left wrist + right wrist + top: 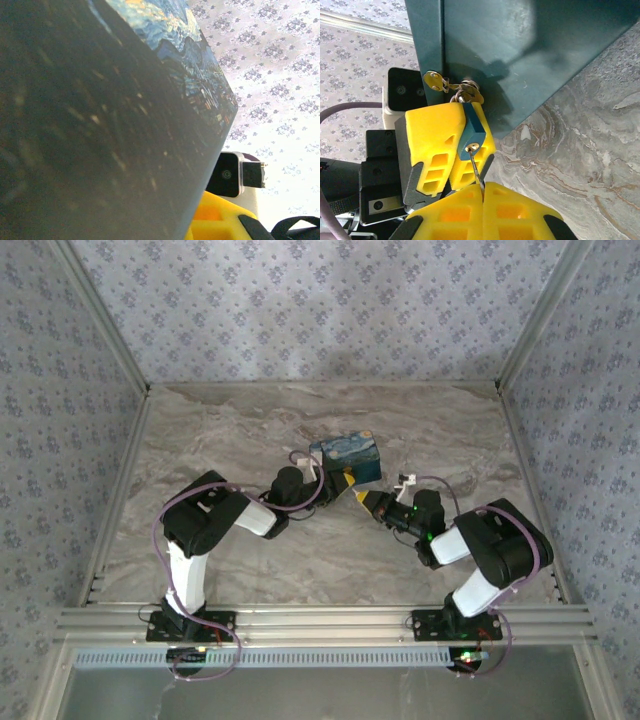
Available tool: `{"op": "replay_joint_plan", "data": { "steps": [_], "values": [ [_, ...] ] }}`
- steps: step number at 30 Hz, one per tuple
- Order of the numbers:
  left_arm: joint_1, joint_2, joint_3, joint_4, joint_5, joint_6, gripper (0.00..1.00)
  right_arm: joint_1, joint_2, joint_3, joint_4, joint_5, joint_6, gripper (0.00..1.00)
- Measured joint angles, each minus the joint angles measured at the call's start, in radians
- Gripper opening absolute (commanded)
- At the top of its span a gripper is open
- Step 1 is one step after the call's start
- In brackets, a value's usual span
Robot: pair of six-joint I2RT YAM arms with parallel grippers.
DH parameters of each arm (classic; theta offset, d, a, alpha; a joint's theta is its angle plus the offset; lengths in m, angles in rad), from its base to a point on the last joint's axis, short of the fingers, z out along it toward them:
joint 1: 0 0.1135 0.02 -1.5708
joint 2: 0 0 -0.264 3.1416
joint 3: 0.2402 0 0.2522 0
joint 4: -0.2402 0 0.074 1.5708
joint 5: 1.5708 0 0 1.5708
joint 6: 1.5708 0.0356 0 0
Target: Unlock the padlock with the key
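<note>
The small teal padlock (471,131) hangs by its shackle from a metal hasp (462,89) on the dark teal box (520,55). My left gripper (462,125) is shut on the padlock body, with a yellow finger (434,145) on either side. The thin metal key (478,171) has its tip in the brass keyhole (473,147) on the padlock's underside. My right gripper (482,192) is shut on the key's bow, which is hidden between its pads. In the top view the left gripper (338,483) and right gripper (362,497) meet at the box's front corner.
The box (347,454), painted blue on top, stands mid-table on the marble surface (250,430). Its dark side (100,130) is very close to the left wrist camera. Patterned walls enclose the table on three sides. Bare marble (590,160) lies right of the box.
</note>
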Motion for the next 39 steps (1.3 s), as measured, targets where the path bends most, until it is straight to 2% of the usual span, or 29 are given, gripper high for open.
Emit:
{"op": "replay_joint_plan", "data": {
  "steps": [39],
  "values": [
    [0.004, 0.008, 0.000, 0.040, -0.005, -0.027, 0.00, -0.005, 0.014, 0.025, 0.013, -0.016, 0.007, 0.00]
  ]
}}
